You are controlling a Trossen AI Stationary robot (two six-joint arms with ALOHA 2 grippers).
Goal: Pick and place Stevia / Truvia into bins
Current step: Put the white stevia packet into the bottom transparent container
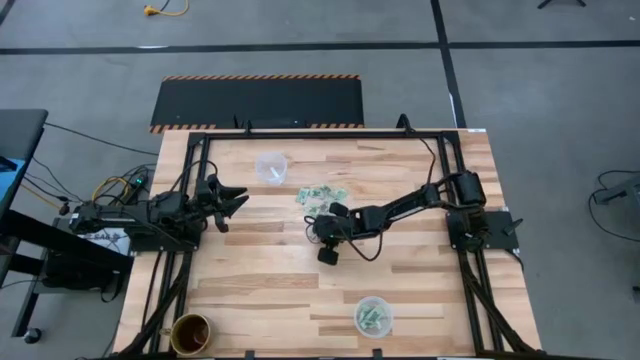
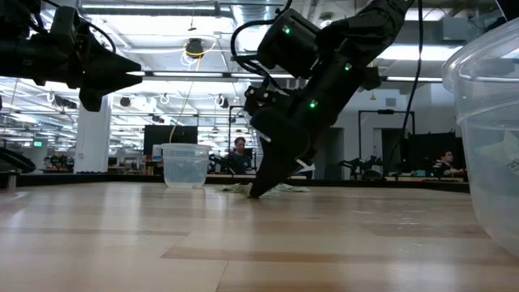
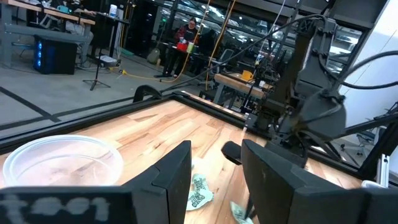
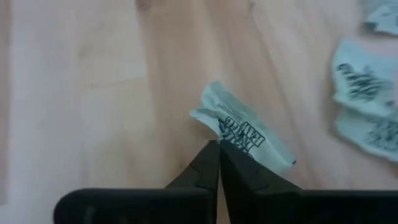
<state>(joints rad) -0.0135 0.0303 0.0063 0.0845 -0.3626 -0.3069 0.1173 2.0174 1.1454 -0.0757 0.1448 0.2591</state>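
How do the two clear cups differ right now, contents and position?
The far clear cup looks empty; the near clear cup holds several green-and-white packets. The far cup stands close to the loose packet pile; the near cup stands apart from it at the table's opposite edge, right of centre. The far cup is nearer the waiting left gripper. Both are upright, round, translucent and alike in size.

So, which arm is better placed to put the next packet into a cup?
The right: its gripper is shut on a packet at the pile. The left gripper waits open at the table's edge.
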